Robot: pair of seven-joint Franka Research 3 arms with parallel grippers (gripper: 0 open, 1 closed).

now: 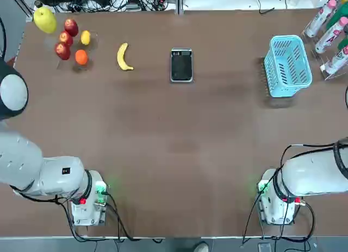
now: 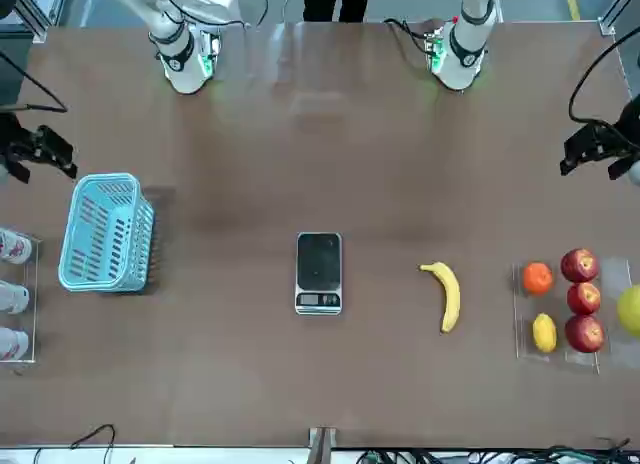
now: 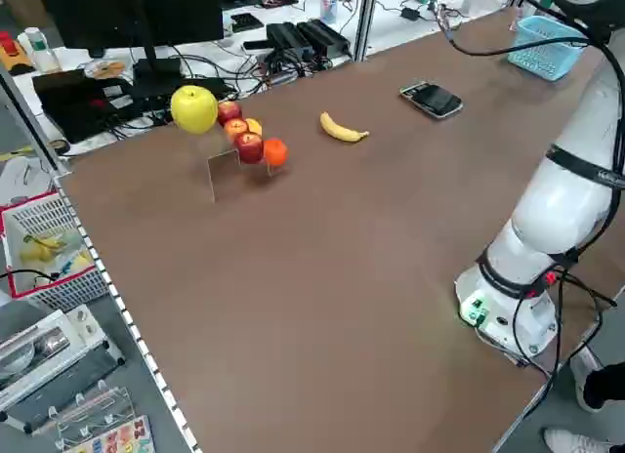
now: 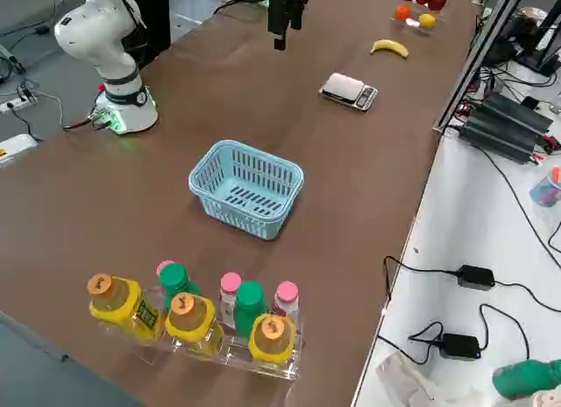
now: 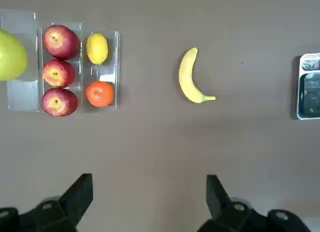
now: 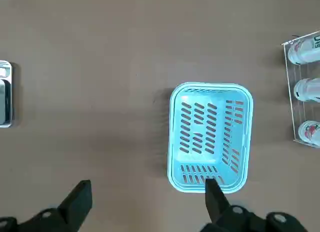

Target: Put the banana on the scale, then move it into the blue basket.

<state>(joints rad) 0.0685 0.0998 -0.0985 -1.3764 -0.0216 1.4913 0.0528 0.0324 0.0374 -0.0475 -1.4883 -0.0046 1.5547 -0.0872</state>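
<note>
A long brown table (image 1: 174, 154) runs under me, with cables and a power bench along its far edge and my two white bases bolted at the near edge. Nothing of the task is started: the banana (image 1: 124, 57) lies on its side on the bare tabletop in the far row, curved, untouched, between the fruit tray (image 1: 73, 45) of apples, a lemon and an orange on my left and the scale (image 1: 181, 64) just beside it toward the middle. The scale sits flat with its black top bare, and the row seems laid out so that the banana goes one short hop rightward onto it. The blue basket (image 1: 288, 65) stands upright, mouth up and with nothing in it, well apart on my right, near a rack of bottles (image 1: 331, 29), so the second leg is a longer carry across the table. My left gripper (image 5: 147, 199) hangs high over the left part of the table looking straight down at the banana and fruit tray, its fingers spread wide with nothing between them; I judge it the natural one to make the pick, since the banana is on its side. My right gripper (image 6: 147, 199) hovers likewise high above the basket, fingers spread and holding nothing, well placed to wait or to receive near the drop
</note>
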